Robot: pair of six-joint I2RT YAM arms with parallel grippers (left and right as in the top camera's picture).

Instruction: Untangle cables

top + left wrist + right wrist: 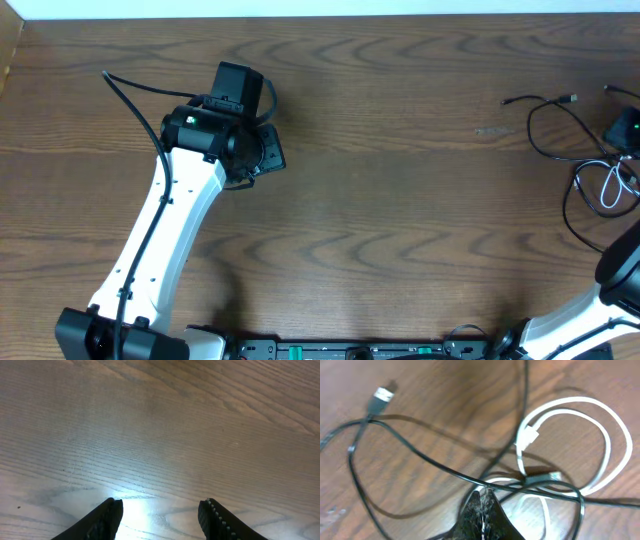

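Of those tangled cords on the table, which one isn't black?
The white cable, curled in loops with a white plug; the black cables crossing it are all dark.

Overhead, the picture's edge cuts off my right arm (622,268) and the black cables (540,99) beside it, and my right jaws are hidden. At the wrist their closed tips blur where the black cables cross the white cable (528,436); whether they pinch either, I cannot tell. Only my left jaws' tips show.
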